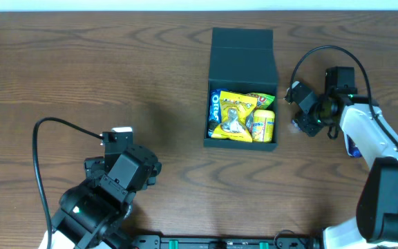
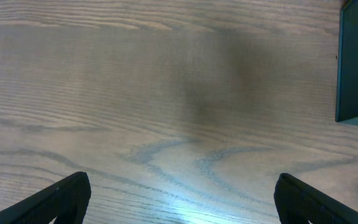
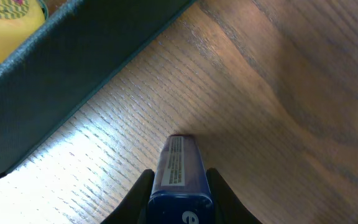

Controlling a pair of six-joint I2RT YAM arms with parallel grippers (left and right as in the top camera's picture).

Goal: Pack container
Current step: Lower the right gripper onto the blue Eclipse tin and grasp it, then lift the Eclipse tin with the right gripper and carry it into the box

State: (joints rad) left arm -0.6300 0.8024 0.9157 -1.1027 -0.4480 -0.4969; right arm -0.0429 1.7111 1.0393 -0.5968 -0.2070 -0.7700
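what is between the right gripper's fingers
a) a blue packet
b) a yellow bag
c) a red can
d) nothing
a: in the right wrist view a blue packet with a white label sits clamped between the fingers of the right gripper, on the table just outside the container wall.

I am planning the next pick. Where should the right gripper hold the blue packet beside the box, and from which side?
Grip the blue packet across its narrow width, on the long sides, at the end away from the box, coming from above. It lies flat on the table, pointing at the box wall; the right gripper holds it so.
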